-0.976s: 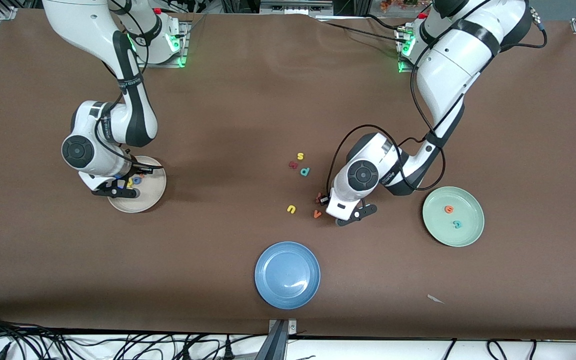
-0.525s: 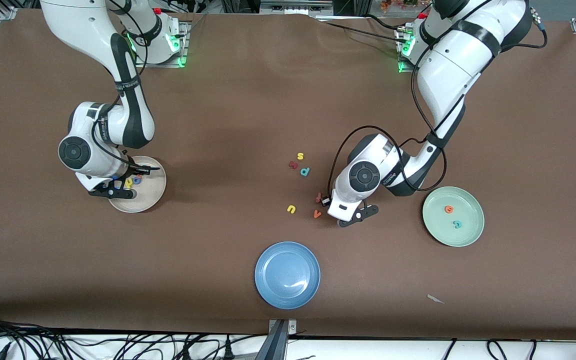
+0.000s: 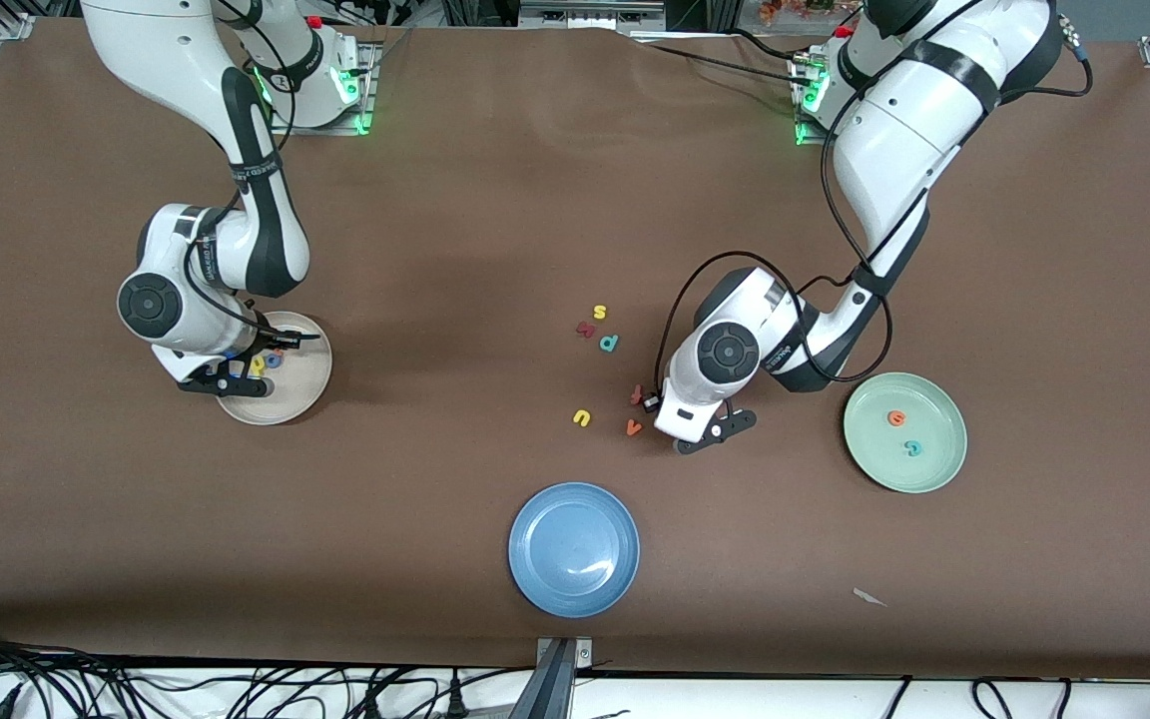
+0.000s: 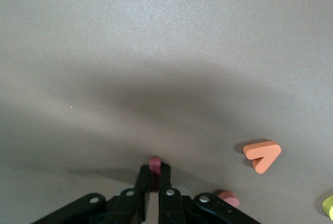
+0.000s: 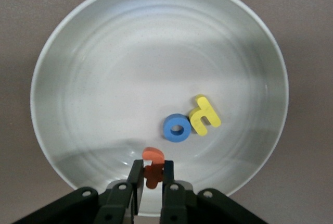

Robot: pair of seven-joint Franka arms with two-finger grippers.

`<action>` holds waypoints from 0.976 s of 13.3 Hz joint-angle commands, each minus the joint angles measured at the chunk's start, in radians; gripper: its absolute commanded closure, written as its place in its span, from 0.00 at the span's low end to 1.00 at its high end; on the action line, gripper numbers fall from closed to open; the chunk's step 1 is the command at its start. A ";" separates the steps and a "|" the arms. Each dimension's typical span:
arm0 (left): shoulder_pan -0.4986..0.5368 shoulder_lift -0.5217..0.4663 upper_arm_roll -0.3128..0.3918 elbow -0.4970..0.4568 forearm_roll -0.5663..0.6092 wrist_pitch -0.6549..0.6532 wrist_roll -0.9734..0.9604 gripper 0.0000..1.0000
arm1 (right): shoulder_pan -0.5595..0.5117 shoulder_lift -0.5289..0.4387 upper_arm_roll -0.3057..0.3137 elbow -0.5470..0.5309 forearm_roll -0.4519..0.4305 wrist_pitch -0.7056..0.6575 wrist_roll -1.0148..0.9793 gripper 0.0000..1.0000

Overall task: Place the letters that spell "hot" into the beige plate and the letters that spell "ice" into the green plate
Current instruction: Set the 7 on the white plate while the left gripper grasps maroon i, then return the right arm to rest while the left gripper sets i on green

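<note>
The brown table (image 3: 495,200) carries, toward the right arm's end, the beige plate (image 3: 300,394), and toward the left arm's end the green plate (image 3: 934,464), in which lie the orange e (image 3: 896,418) and the teal c (image 3: 913,448). Over the beige plate hangs the right gripper (image 5: 152,174), its jaws pinched on the orange t (image 5: 153,164), with the yellow h (image 5: 204,115) and blue o (image 5: 177,127) touching each other in the dish. The left gripper (image 4: 154,178), low at the table among the loose letters, has its jaws closed narrow on the dark red i (image 4: 154,164), with an orange v (image 4: 263,155) lying near.
</note>
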 commanded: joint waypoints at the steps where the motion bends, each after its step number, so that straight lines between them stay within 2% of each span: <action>1: -0.005 -0.013 0.014 0.029 -0.006 -0.020 0.006 1.00 | 0.002 -0.006 0.033 -0.009 0.013 0.005 -0.024 0.81; 2: 0.009 -0.030 0.014 0.035 -0.004 -0.036 0.011 1.00 | 0.002 -0.004 0.037 -0.009 0.013 0.005 -0.024 0.80; 3: 0.024 -0.039 0.013 0.045 -0.003 -0.070 0.029 1.00 | 0.000 -0.003 0.037 -0.009 0.015 0.008 -0.024 0.75; 4: 0.039 -0.049 0.011 0.049 -0.004 -0.096 0.066 1.00 | 0.000 -0.002 0.038 -0.007 0.014 0.008 -0.024 0.65; 5: 0.065 -0.068 0.009 0.049 -0.004 -0.121 0.110 1.00 | 0.000 -0.002 0.037 -0.004 0.013 0.004 -0.022 0.49; 6: 0.085 -0.087 0.009 0.049 -0.004 -0.162 0.164 1.00 | 0.002 -0.009 0.037 0.000 0.015 0.002 -0.021 0.27; 7: 0.110 -0.101 0.009 0.046 -0.004 -0.202 0.230 1.00 | 0.002 -0.018 0.032 0.014 0.015 -0.004 -0.022 0.14; 9: 0.162 -0.130 0.009 0.038 -0.004 -0.266 0.375 1.00 | 0.002 -0.059 0.014 0.036 0.015 -0.034 -0.012 0.05; 11: 0.214 -0.148 0.014 0.033 0.010 -0.319 0.513 1.00 | 0.002 -0.096 -0.026 0.077 0.014 -0.071 -0.018 0.02; 13: 0.266 -0.148 0.011 0.030 0.100 -0.360 0.632 1.00 | 0.000 -0.104 -0.081 0.196 0.013 -0.224 -0.018 0.02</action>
